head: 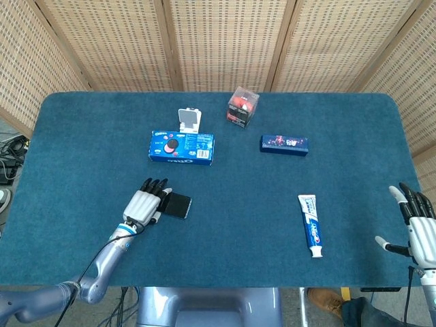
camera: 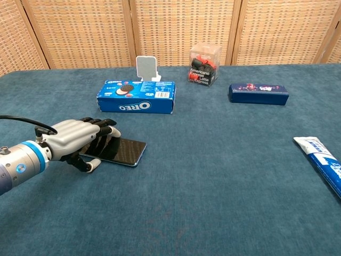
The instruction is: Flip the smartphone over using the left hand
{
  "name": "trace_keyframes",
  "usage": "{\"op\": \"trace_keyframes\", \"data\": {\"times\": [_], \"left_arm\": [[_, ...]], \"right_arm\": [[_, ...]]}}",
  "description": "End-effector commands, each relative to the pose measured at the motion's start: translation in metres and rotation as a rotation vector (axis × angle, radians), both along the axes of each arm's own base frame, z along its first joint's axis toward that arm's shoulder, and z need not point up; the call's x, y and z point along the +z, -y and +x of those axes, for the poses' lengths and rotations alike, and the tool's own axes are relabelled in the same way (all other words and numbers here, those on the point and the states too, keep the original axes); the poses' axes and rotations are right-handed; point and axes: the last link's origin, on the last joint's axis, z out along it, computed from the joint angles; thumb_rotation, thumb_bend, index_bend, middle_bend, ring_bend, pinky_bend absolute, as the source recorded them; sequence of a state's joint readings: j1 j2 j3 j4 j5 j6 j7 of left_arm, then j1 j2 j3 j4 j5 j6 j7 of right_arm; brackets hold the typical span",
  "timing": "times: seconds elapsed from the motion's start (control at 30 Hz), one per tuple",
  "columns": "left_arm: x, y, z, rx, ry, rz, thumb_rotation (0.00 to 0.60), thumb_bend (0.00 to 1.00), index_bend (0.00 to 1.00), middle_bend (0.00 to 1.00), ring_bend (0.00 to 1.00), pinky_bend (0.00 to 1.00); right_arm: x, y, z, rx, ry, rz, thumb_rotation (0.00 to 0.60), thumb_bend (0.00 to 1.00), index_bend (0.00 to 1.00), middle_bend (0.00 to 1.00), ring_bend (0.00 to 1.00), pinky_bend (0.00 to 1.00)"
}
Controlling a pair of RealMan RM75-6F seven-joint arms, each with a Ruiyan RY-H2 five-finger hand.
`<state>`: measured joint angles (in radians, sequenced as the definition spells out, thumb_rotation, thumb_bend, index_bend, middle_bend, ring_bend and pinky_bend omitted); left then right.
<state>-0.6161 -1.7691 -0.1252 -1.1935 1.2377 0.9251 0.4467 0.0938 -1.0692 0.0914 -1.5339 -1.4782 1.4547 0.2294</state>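
The smartphone (head: 178, 205) (camera: 127, 151), a dark slab with its glossy face up, lies flat on the blue cloth at the front left. My left hand (head: 143, 204) (camera: 74, 141) covers its left end: the fingers lie across the top and the thumb sits at the near edge. Whether the hand actually grips the phone is not clear. My right hand (head: 417, 228) hangs off the table's front right corner with its fingers spread and nothing in it; the chest view does not show it.
Behind the phone lies an Oreo box (head: 182, 147) (camera: 136, 96) with a white stand (head: 190, 120) (camera: 146, 68) behind it. Further back is a clear cube box (head: 242, 106) (camera: 205, 64), and a dark blue box (head: 283, 144) (camera: 258, 94) lies to the right, about level with the Oreo box. A toothpaste tube (head: 311, 225) (camera: 322, 162) lies at right.
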Motion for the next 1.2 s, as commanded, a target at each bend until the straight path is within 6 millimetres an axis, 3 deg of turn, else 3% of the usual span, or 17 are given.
{"op": "trace_keyframes", "data": {"times": [0.03, 0.53, 0.97, 1.2], "left_arm": [[0.004, 0.004, 0.0, -0.018, -0.04, -0.011, 0.6, 0.82, 0.33, 0.0, 0.0, 0.0], [0.025, 0.017, 0.015, -0.069, -0.212, -0.011, 0.6, 0.84, 0.33, 0.0, 0.0, 0.0], [0.019, 0.002, 0.033, -0.051, -0.208, -0.023, 0.6, 0.83, 0.31, 0.0, 0.0, 0.0], [0.011, -0.013, 0.05, -0.002, -0.226, -0.071, 0.6, 0.79, 0.11, 0.0, 0.0, 0.0]], "right_arm": [[0.0, 0.0, 0.0, 0.0, 0.0, 0.001, 0.6, 0.0, 0.08, 0.0, 0.0, 0.0], [-0.001, 0.0, 0.001, -0.001, -0.002, 0.003, 0.6, 0.0, 0.08, 0.0, 0.0, 0.0], [-0.003, 0.0, 0.0, -0.003, -0.004, 0.014, 0.6, 0.0, 0.08, 0.0, 0.0, 0.0], [-0.004, 0.001, 0.0, -0.006, -0.007, 0.016, 0.6, 0.0, 0.08, 0.0, 0.0, 0.0]]}}
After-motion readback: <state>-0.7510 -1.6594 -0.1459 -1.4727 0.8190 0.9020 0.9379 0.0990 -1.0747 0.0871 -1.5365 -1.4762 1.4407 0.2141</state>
